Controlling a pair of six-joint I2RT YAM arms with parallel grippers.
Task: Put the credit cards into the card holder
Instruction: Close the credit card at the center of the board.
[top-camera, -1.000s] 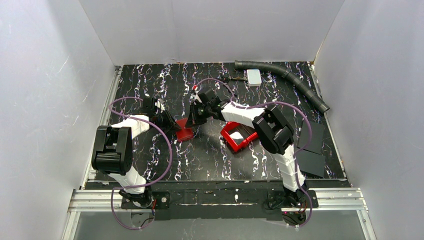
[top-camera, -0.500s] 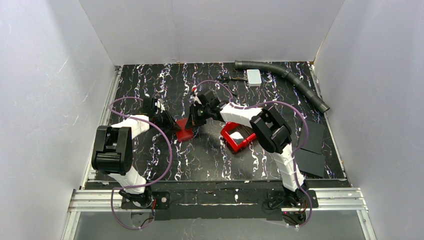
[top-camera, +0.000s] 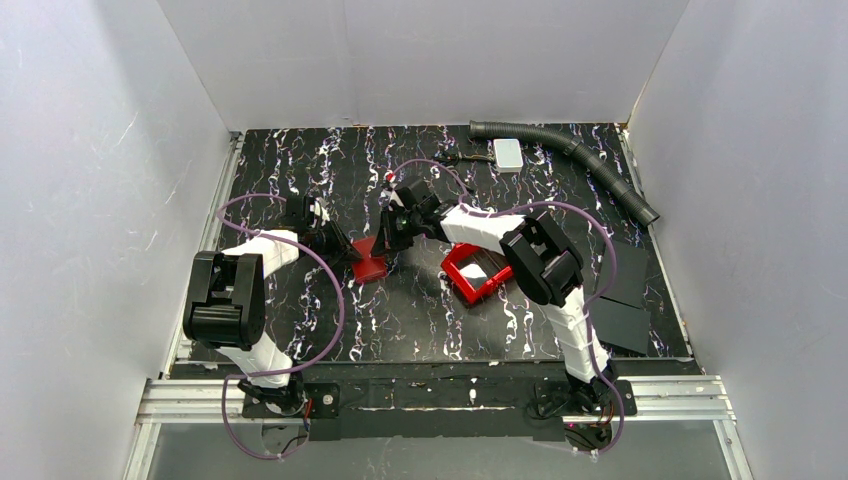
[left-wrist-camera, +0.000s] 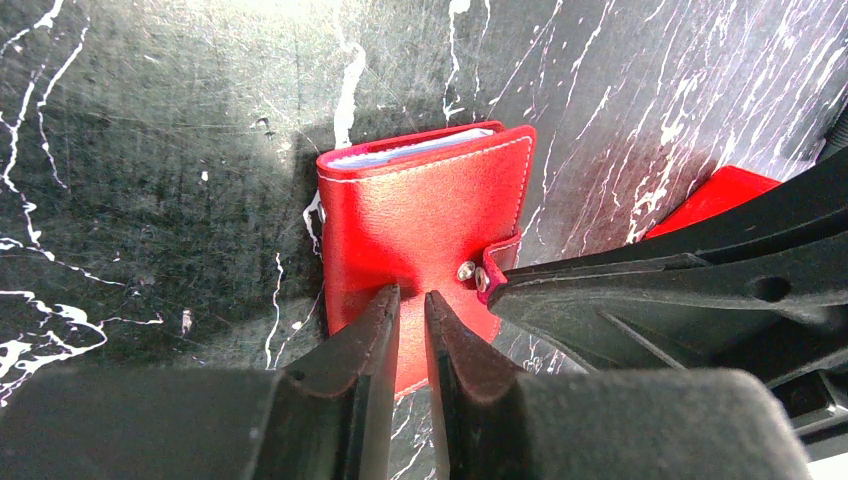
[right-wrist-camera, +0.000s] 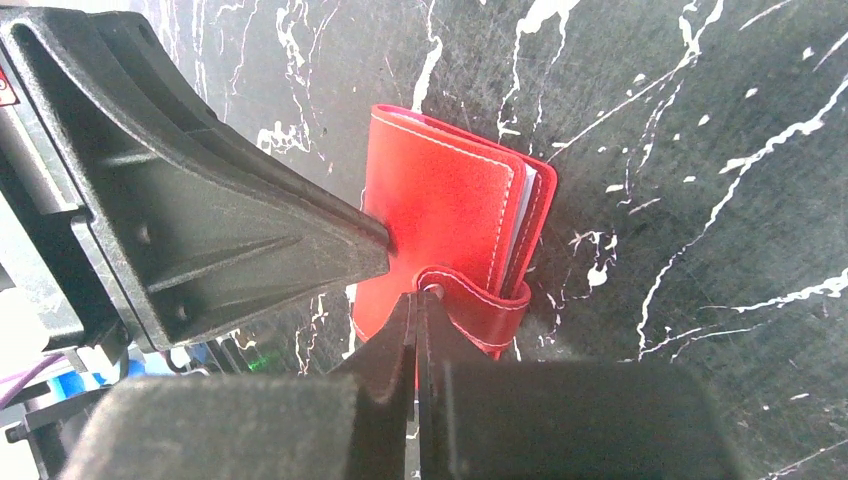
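Right end effector (right-wrist-camera: 415, 300) is fully closed with nothing between the tips, nose against the snap tab of the card holder (left-wrist-camera: 420, 210). Left end effector (left-wrist-camera: 410, 305) is nearly closed, tips on the cover. Pinching or just pressing, can't tell. Holder lies folded mid-table (top-camera: 300, 160), credit cards (left-wrist-camera: 410, 147) showing as pale edges inside — loading looks done, snapping looks left. Count: one holder, one red bin (top-camera: 457, 282), two black sheets (top-camera: 620, 325) — cards not countable.

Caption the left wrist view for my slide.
Left gripper, jaws barely apart, over closed card holder; right gripper at its snap tab.
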